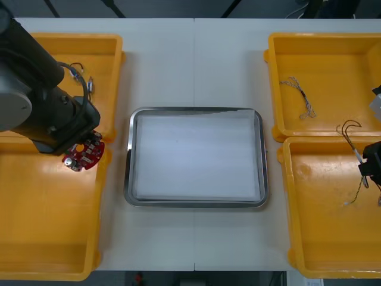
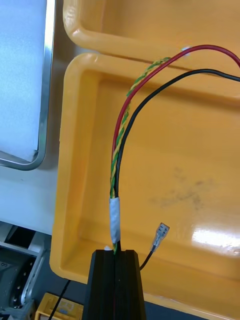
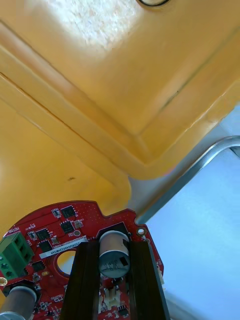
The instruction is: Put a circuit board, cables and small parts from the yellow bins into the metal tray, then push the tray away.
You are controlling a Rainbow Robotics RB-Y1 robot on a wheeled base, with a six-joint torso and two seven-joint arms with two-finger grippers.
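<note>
Yellow bins [image 1: 53, 238], 4; metal tray [image 1: 128, 156], 1; circuit board [image 3: 50, 235], 1, clamped in left gripper [image 3: 114, 243], tray's 9 o'clock; red-yellow cable [image 2: 116, 150], 1, pinched by right gripper [image 2: 115, 254], 3 o'clock.

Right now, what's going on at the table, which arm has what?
The left gripper is shut on a round red circuit board, holding it over the inner edge of the left yellow bins, close to the metal tray. The right gripper is shut on a cable bundle of red, yellow and black wires over the near right bin. The tray, white inside, has nothing in it yet.
</note>
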